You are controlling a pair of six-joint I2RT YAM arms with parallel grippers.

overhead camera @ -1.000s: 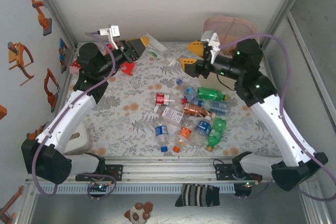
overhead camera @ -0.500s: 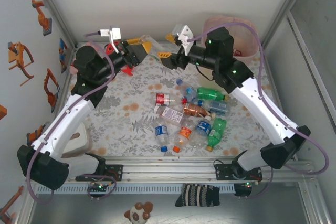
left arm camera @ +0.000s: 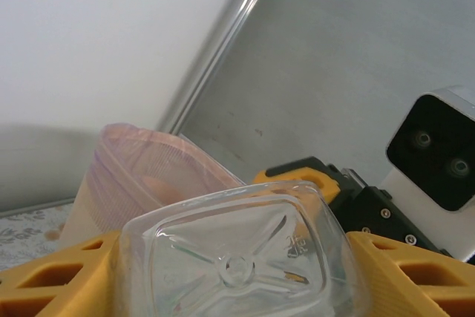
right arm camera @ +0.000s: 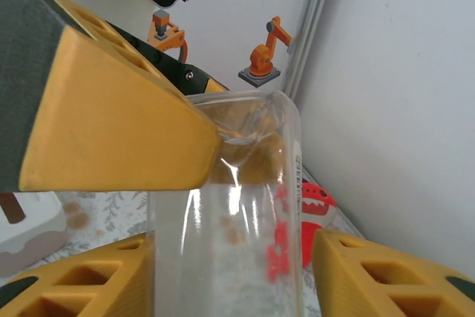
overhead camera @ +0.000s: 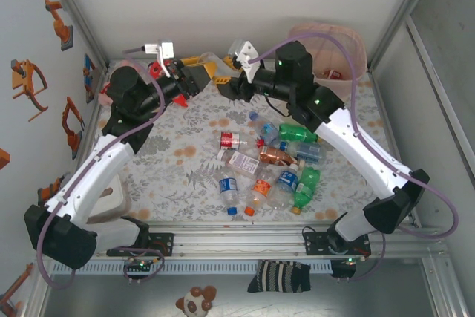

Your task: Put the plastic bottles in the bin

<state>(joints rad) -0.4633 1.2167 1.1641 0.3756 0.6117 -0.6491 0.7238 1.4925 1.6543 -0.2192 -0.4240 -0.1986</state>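
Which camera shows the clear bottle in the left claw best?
Right wrist: the clear bottle is close, seen along its side. Left wrist shows its square base end-on; top external shows it small, far off.

Nothing legible. Printed labels on the plastic bottles [overhead camera: 276, 155], heaped in front and left of the bin [overhead camera: 349, 38], too small to read; tiny embossed mark on the base of the clear bottle [left arm camera: 237, 257], blurred.

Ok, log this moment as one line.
phase: handover | left gripper: shut on clear bottle | right gripper: open, astride same bottle
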